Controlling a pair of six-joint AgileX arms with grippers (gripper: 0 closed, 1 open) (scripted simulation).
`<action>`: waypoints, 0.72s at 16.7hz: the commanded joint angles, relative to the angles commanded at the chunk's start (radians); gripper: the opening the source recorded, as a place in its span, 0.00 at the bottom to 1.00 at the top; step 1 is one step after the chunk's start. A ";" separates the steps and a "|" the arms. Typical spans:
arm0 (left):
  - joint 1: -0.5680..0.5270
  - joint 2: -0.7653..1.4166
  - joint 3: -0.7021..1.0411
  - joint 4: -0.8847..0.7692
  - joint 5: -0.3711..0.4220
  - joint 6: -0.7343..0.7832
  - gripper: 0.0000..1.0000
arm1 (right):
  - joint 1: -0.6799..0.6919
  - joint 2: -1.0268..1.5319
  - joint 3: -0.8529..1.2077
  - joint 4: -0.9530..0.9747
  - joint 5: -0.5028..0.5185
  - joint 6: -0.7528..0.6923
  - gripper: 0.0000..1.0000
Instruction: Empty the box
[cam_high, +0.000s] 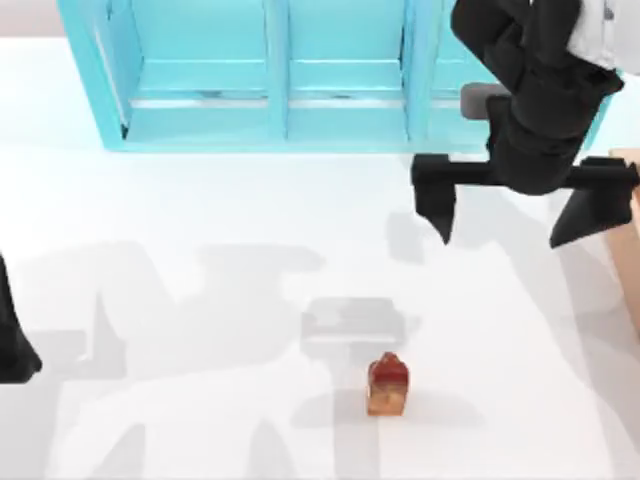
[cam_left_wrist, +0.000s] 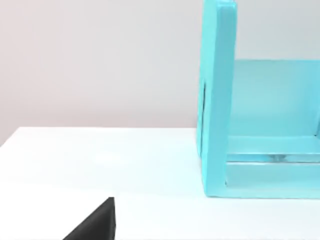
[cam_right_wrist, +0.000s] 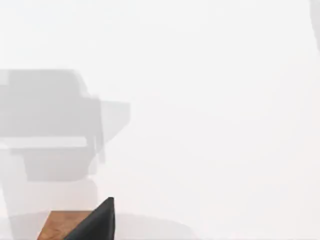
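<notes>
up high and closest to the top camera, the right gripper (cam_high: 500, 225) hangs over the right side of the white table (cam_high: 200, 220), and its two black fingers (cam_high: 436, 205) point down and stand wide apart with nothing between them. one black fingertip (cam_right_wrist: 97, 222) of it pokes into the right wrist view. just past the outer finger, at the right edge of the table, you can see a thin strip of the box (cam_high: 628, 230), light tan like wood; most of it is cut off, so what is inside cannot be seen. in the right wrist view a brown wood-coloured patch sits by the fingertip, but it cannot be told what it is. a small brown item (cam_high: 387, 385) with a red top stands alone on the table near the front, well apart from the box and from the gripper. at the back of the table stands the big turquoise shelf unit (cam_high: 280, 80) with three open parts; its side wall (cam_left_wrist: 217, 100) shows in the left wrist view too. the left arm (cam_high: 15, 340) waits at the left edge of the table, and a black bit of the left gripper (cam_left_wrist: 95, 222) shows in its wrist view, but it cannot be told how its fingers stand.
</notes>
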 joint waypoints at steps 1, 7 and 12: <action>0.000 0.000 0.000 0.000 0.000 0.000 1.00 | -0.081 0.001 0.022 -0.011 -0.001 -0.080 1.00; 0.000 0.000 0.000 0.000 0.000 0.000 1.00 | -0.575 0.000 0.126 -0.085 -0.002 -0.595 1.00; 0.000 0.000 0.000 0.000 0.000 0.000 1.00 | -0.821 0.013 0.147 -0.146 0.009 -0.851 1.00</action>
